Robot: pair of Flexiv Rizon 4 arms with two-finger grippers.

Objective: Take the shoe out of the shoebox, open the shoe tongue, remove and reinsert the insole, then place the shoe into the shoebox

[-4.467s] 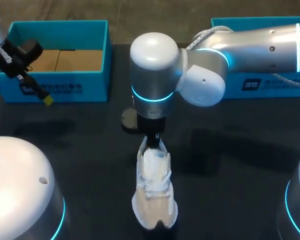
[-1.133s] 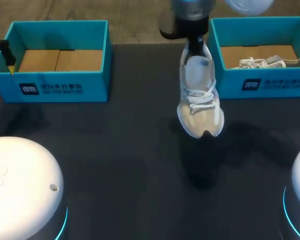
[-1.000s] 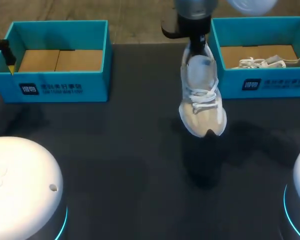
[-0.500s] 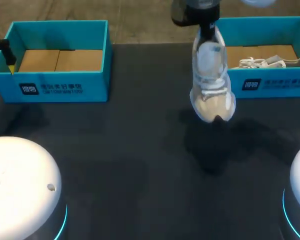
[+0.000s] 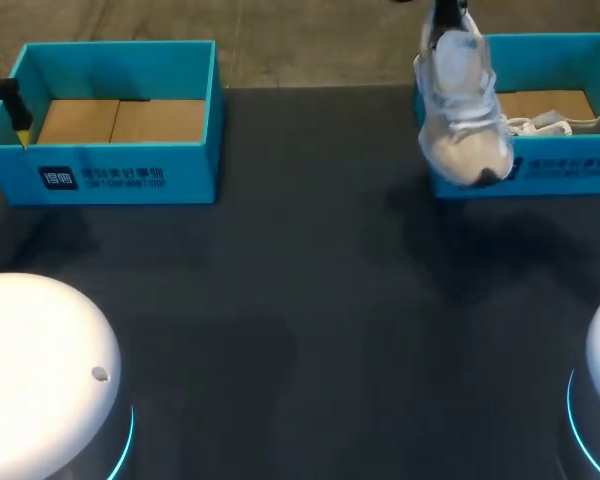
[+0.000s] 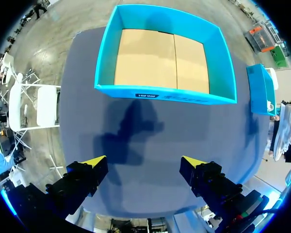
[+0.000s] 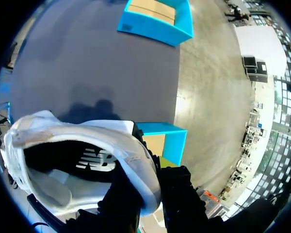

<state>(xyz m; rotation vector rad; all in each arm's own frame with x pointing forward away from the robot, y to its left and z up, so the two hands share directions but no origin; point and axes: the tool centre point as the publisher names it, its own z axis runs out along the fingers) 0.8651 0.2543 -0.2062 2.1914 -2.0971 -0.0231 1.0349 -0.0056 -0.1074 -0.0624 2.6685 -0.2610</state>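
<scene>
A white sneaker [image 5: 462, 108] hangs toe-down in the air over the front left corner of the right blue shoebox [image 5: 555, 172]. My right gripper [image 7: 153, 188] is shut on the sneaker's heel collar [image 7: 144, 180]; the dark insole shows inside the shoe. In the head view only a dark bit of that gripper [image 5: 446, 12] shows above the shoe. A second white sneaker [image 5: 558, 123] lies inside the right shoebox. My left gripper [image 6: 144, 162] stands open with nothing between its fingers, above the table in front of the left blue shoebox [image 6: 167, 58].
The left shoebox [image 5: 115, 120] holds only its brown cardboard floor. The dark table [image 5: 280, 300] stretches between the boxes and my two white arm bases [image 5: 40, 380] at the near corners. My left gripper [image 5: 10, 105] hangs at the left box's outer end.
My right arm has lifted the sneaker from the table's middle and carried it back and right to the right shoebox's corner. The left arm has moved a little to the left.
</scene>
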